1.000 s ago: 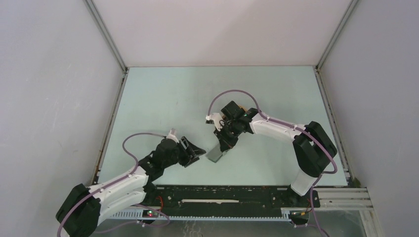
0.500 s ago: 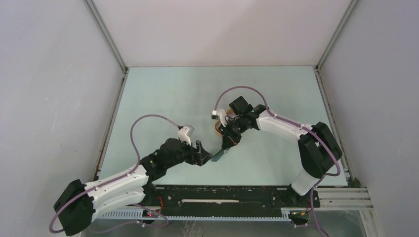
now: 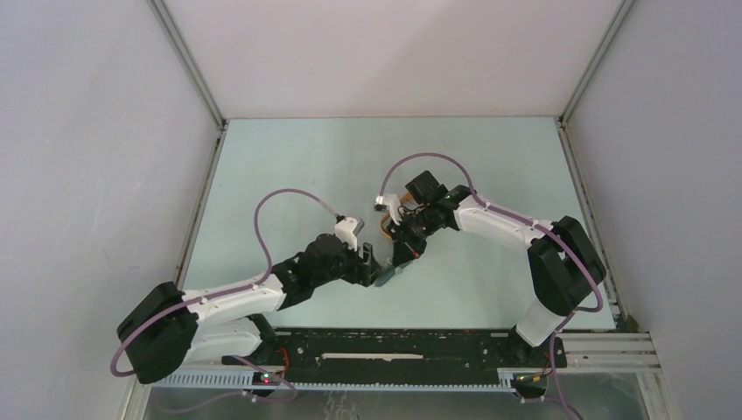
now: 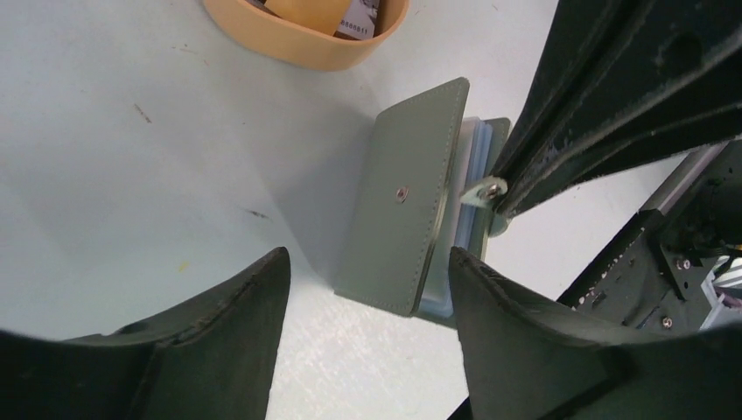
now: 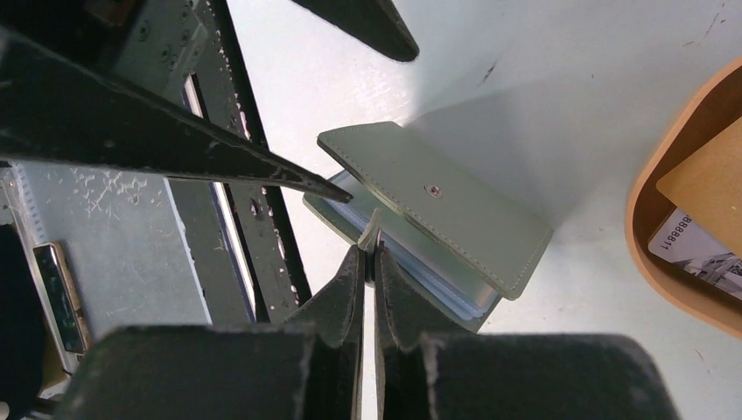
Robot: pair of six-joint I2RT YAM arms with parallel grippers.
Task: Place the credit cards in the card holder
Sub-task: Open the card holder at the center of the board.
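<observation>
The grey-green card holder [image 4: 404, 197] stands partly open on the table, pale sleeves showing between its flaps. In the top view it is a thin sliver [image 3: 390, 274]. My right gripper [image 5: 369, 248] is shut on its small snap tab and holds that side up; the gripper also shows in the top view [image 3: 405, 254]. My left gripper [image 4: 367, 262] is open, and the holder's near end sits between its fingertips without visible contact. A tan credit card [image 5: 710, 182] and a whitish one [image 5: 691, 249] lie in the orange tray [image 4: 289, 42].
The orange tray [image 3: 386, 229] sits just behind the right gripper. The black base rail [image 3: 394, 346] runs along the near table edge, close to the card holder. White enclosure walls bound the table on three sides.
The left arm has swung right and forward up to the card holder, and its jaws have opened wider. The right gripper shifted slightly with the holder, then stayed still.
</observation>
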